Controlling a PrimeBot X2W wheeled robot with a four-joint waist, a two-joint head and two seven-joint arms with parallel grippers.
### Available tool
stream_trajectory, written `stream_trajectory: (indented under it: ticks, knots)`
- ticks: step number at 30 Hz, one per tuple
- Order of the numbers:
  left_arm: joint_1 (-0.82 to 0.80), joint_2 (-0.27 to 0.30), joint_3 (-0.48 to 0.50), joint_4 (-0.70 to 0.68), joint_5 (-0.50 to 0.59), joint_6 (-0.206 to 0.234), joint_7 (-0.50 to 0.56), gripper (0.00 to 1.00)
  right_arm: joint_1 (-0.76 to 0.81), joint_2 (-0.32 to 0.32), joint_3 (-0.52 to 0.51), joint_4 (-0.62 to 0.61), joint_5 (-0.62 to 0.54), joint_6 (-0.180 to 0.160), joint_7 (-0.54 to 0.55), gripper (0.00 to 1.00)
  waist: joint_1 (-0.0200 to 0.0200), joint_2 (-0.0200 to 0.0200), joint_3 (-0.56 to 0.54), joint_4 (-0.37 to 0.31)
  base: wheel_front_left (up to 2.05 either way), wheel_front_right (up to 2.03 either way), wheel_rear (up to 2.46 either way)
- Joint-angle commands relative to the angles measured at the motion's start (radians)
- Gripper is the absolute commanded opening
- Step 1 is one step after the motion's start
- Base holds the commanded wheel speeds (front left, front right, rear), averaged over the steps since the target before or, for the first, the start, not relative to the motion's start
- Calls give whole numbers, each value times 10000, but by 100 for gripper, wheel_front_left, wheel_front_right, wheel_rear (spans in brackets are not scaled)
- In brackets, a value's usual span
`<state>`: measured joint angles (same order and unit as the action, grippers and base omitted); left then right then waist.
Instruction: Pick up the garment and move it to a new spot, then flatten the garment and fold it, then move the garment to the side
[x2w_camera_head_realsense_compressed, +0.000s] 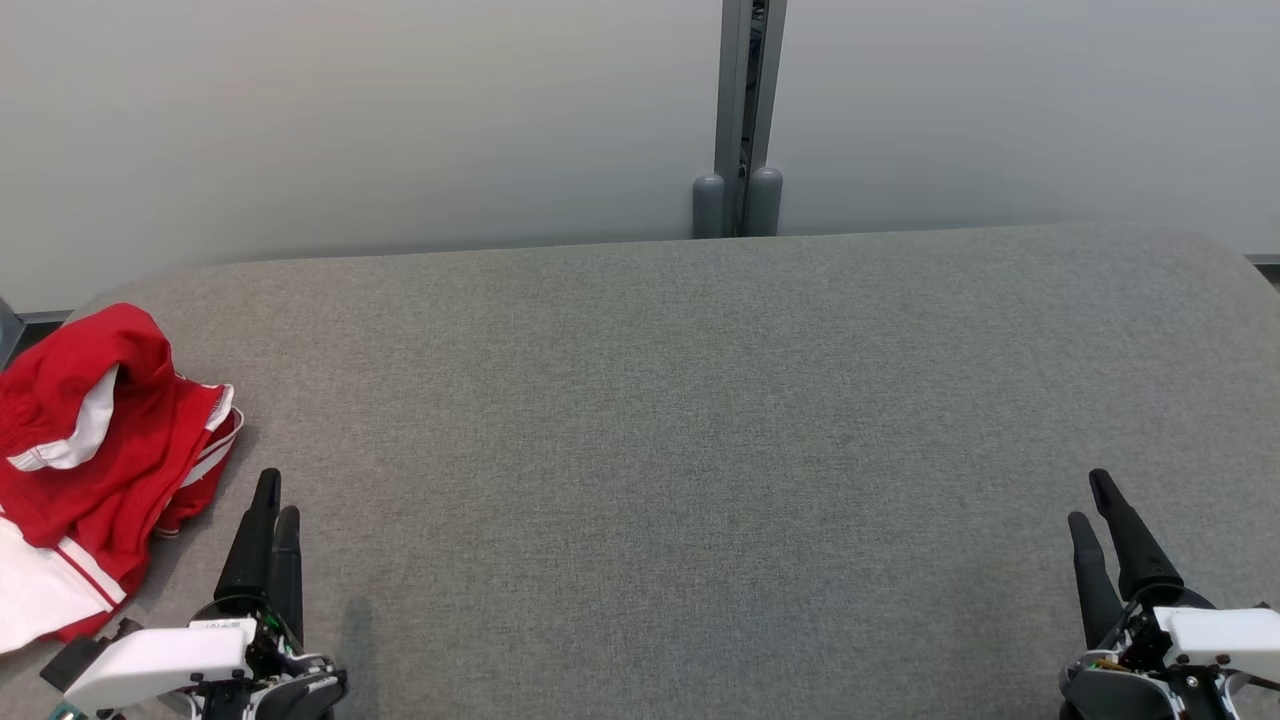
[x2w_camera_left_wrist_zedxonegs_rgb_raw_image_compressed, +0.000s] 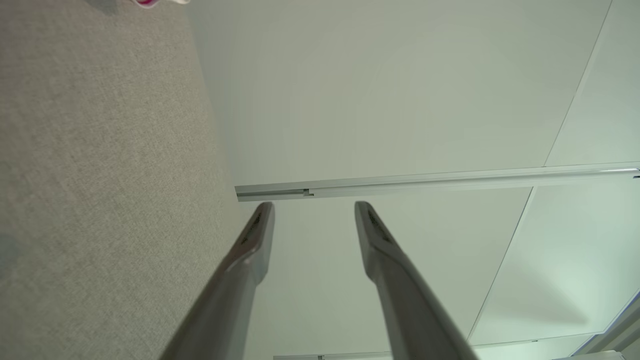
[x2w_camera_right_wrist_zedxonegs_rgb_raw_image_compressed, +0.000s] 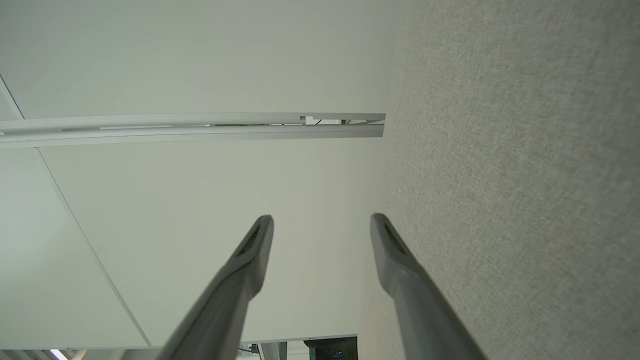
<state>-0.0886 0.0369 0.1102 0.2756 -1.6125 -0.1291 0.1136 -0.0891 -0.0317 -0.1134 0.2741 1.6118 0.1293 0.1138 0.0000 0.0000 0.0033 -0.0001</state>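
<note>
- Left gripper (x2w_camera_head_realsense_compressed: 278, 495) and right gripper (x2w_camera_head_realsense_compressed: 1087, 497) are hanging with dark tapered fingers spread, gripping nothing.
- Grey felt-like table (x2w_camera_head_realsense_compressed: 640, 450) is stretching flat between and beyond them.
- Crumpled red-and-white garment (x2w_camera_head_realsense_compressed: 110, 450) is lying just left of the left gripper; pinching a raised fold is looking wisest.

Head camera looks forward and down across the table (x2w_camera_head_realsense_compressed: 700, 450) toward the wall (x2w_camera_head_realsense_compressed: 350, 120). Each wrist camera sits close over the table, rolled sideways, facing that wall. All three share table, wall and post (x2w_camera_head_realsense_compressed: 740, 110).
</note>
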Motion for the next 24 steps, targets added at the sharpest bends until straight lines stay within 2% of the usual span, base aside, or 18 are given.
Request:
stream_trajectory:
  ticks: [1, 5, 9, 24]
  knots:
    - [-78, 24, -26, -45, 25, 0, -79, 100, -62, -39, 27, -104, -49, 8, -46, 100, 0, 0, 5, -1, 0, 0, 0]
    - [-111, 59, -130, 26, 363, -2, -290, 100, -57, -139, 184, -181, -288, 8, -274, 100, 0, 0, 15, -1, 0, 0, 0]
    - [-151, 68, -124, 105, 1154, -3, -489, 100, -92, -281, 329, -179, -825, 9, -491, 100, 0, 0, 32, -3, 0, 0, 0]
    - [-210, 71, -337, 362, 4575, 368, -1159, 100, -181, -360, 598, -23, -4055, 11, -1163, 100, 0, 0, 114, -6, 0, 0, 0]
